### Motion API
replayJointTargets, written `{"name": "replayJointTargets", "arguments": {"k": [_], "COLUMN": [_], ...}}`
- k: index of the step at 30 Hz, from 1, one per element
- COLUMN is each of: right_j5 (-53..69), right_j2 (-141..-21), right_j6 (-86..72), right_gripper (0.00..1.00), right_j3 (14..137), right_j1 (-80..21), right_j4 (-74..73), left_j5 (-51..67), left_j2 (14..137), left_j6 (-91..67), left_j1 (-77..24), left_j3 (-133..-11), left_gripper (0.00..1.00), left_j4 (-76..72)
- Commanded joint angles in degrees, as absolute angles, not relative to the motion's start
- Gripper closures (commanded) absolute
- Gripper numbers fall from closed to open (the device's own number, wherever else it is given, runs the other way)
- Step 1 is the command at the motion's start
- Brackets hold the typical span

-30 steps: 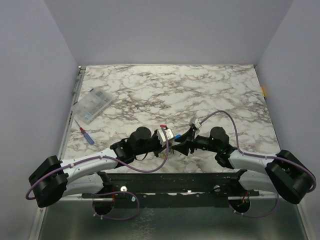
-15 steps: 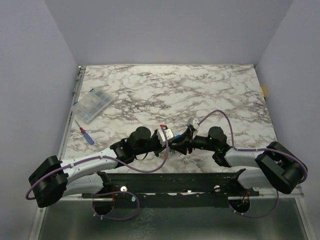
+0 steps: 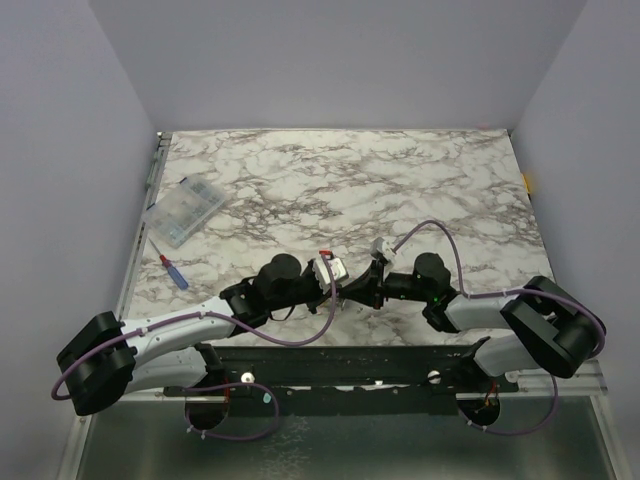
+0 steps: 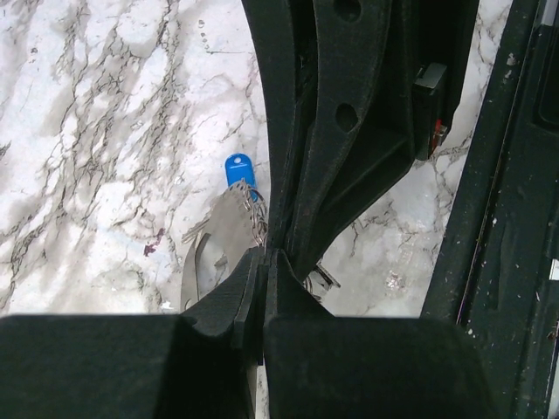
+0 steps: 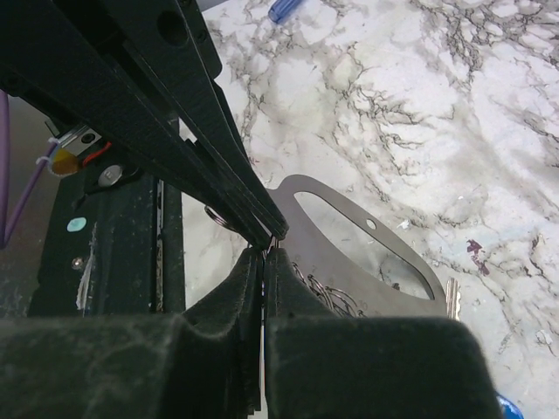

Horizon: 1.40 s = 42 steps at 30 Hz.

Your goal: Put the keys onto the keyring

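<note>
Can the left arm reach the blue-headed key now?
Probably yes: the blue-headed key hangs from the held key ring ahead of the left fingers. But these are shut, tip to tip with the right fingers, and must open first.

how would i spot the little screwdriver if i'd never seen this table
On the marbled table, go to the left edge, where a clear compartment box lies. The screwdriver lies flat just on the near side of that box: a slim stick, red at one end and blue at the other, unlike the wide see-through box.
</note>
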State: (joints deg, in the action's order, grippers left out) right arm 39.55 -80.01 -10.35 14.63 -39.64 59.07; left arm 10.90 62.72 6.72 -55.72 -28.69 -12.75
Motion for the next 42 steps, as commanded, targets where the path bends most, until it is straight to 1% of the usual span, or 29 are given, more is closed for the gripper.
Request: {"name": "replayJointTargets", "arguments": {"k": [1, 6, 10, 12, 14, 15, 17, 18, 21, 26, 29, 34, 36, 40, 42], "right_j5": [40.8, 40.4, 39.6, 39.7, 39.8, 39.9, 40.1, 40.3, 41.0, 42.1, 42.8, 43.8, 43.5, 42.4, 42.4], "right_j2": [-79.6, -77.3, -74.3, -72.8, -71.3, -70.6, -69.2, -68.6, -67.7, -67.4, -67.2, -66.8, -66.0, -63.4, -62.5], "right_j6": [-8.8, -7.8, -5.5, -4.5, -3.2, -2.5, -1.1, -0.6, -0.5, 1.3, 2.6, 3.3, 3.3, 3.0, 2.8], "right_gripper": [0.99, 0.99, 0.99, 0.99, 0.99, 0.99, 0.99, 0.99, 0.99, 0.99, 0.99, 0.99, 0.99, 0.99, 0.99], "right_j3": [16.2, 16.9, 18.5, 19.3, 20.4, 21.0, 22.1, 22.4, 22.8, 22.5, 22.6, 22.0, 21.3, 20.0, 19.6], "right_j1": [-39.5, -39.5, -39.5, -39.6, -39.5, -39.5, -39.5, -39.5, -39.6, -40.4, -41.2, -42.3, -42.4, -42.8, -42.9], "right_j4": [61.7, 58.5, 51.5, 48.1, 44.4, 42.5, 39.2, 37.7, 35.6, 35.3, 33.8, 34.0, 34.4, 35.2, 35.7], "left_j5": [12.7, 12.7, 13.5, 15.2, 18.5, 20.4, 22.9, 24.1, 26.4, 32.2, 35.5, 36.3, 35.8, 35.9, 36.2], "left_j2": [61.3, 61.1, 59.9, 59.0, 57.7, 57.4, 57.3, 57.4, 59.0, 61.1, 63.0, 69.3, 71.8, 73.8, 74.6], "left_j6": [6.4, 6.8, 8.9, 11.7, 15.8, 17.2, 19.6, 20.7, 24.6, 28.1, 31.2, 38.2, 39.1, 40.3, 40.5], "left_j1": [-56.1, -56.1, -56.1, -56.1, -56.0, -55.9, -55.4, -54.7, -52.9, -49.9, -48.8, -48.5, -48.6, -48.5, -48.5], "left_j3": [-28.4, -28.3, -28.4, -28.9, -30.1, -31.1, -33.7, -35.0, -38.7, -44.3, -50.1, -59.6, -60.8, -60.4, -60.0], "left_gripper": [1.0, 1.0, 1.0, 0.85, 0.66, 0.59, 0.52, 0.51, 0.51, 0.57, 0.6, 0.62, 0.65, 0.67, 0.72], "left_j4": [-15.5, -15.4, -13.7, -11.4, -8.3, -6.5, -3.0, -0.9, 5.8, 13.6, 20.9, 33.9, 36.2, 37.6, 37.9]}}
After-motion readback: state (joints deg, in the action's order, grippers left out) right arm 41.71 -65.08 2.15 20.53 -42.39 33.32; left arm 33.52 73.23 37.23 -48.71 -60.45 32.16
